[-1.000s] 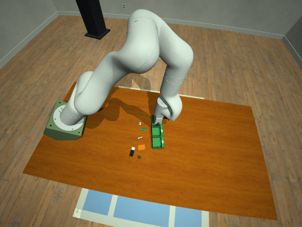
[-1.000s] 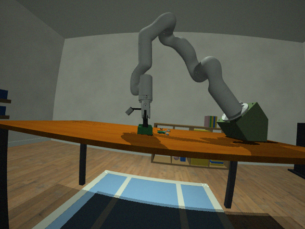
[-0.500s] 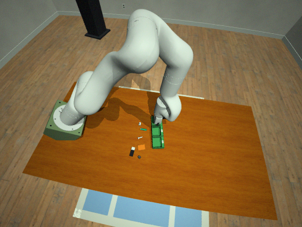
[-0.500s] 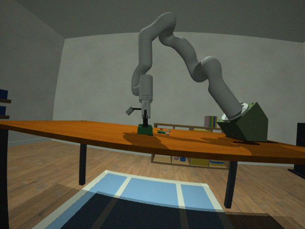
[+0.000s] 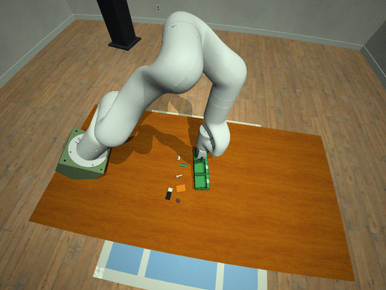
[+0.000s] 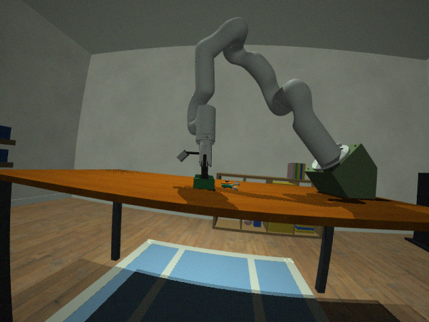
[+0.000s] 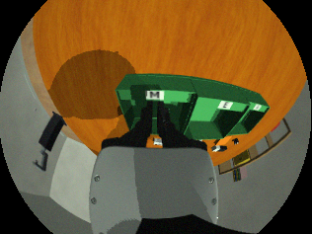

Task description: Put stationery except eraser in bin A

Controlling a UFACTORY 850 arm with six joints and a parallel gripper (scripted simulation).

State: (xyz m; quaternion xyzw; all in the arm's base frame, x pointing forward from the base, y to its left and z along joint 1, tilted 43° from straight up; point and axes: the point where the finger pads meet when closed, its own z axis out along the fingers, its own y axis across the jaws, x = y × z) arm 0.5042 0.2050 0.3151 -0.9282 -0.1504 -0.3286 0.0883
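The white arm [image 5: 174,71] hides the gripper [image 7: 155,132] from the top view; the wrist view shows it nearly closed, anything in its grip unidentifiable, above the 3 joined green bins [image 5: 201,173] mid-table [image 5: 265,193].

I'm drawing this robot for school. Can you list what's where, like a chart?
gripper: shut, low over one end of the green bins
green bins: three joined, on the wooden table
beside the bins: green pen-like thing, orange square, black-and-white block, small black thing
bin contents: cannot tell
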